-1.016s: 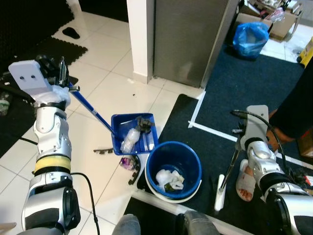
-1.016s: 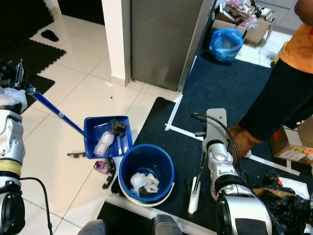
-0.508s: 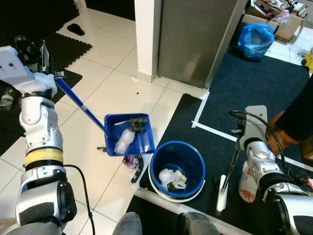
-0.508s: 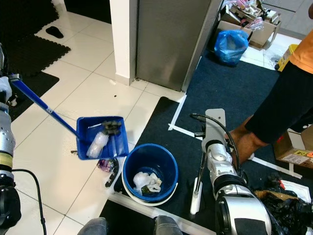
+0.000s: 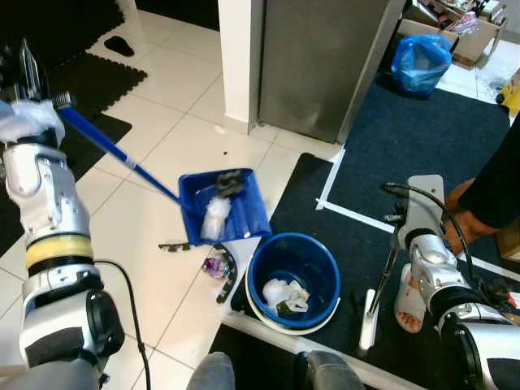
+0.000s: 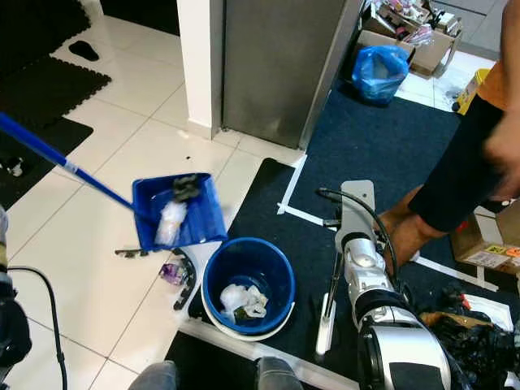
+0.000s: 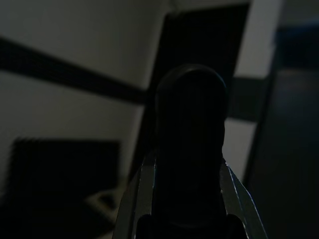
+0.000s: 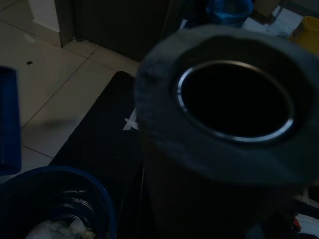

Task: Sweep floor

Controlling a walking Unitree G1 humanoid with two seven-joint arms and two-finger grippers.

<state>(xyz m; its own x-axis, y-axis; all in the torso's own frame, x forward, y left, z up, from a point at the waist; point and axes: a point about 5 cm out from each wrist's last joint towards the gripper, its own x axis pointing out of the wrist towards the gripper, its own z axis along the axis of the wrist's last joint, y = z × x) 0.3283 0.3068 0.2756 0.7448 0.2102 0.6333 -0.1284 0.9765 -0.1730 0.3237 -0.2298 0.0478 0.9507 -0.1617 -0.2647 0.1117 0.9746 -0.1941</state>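
Observation:
My left gripper [image 5: 26, 67] is raised at the far left, shut on the end of the long blue handle [image 5: 114, 150] of a blue dustpan [image 5: 250, 221]. The pan hangs tilted above the floor, just behind a blue bucket [image 5: 258, 262]. A clear plastic bottle [image 5: 214, 216] and a dark scrap [image 5: 228, 184] lie in the pan. White crumpled trash [image 5: 280, 294] sits in the bucket. My right gripper [image 5: 396, 250] is low on the right, shut on a broom handle [image 8: 229, 99] whose white head [image 5: 366, 325] rests on the carpet.
A purple scrap [image 5: 213, 266] and black pieces [image 5: 226, 282] lie on the white tiles beside the bucket. A person's leg [image 5: 497, 187] and sandalled foot [image 5: 409, 299] are close on my right. Behind stand a grey cabinet [image 5: 325, 57], a white pillar [image 5: 236, 57] and a blue bag [image 5: 418, 53].
My left arm has swung up and outward, lifting the dustpan and tipping it closer to the bucket. The right arm and broom have stayed put.

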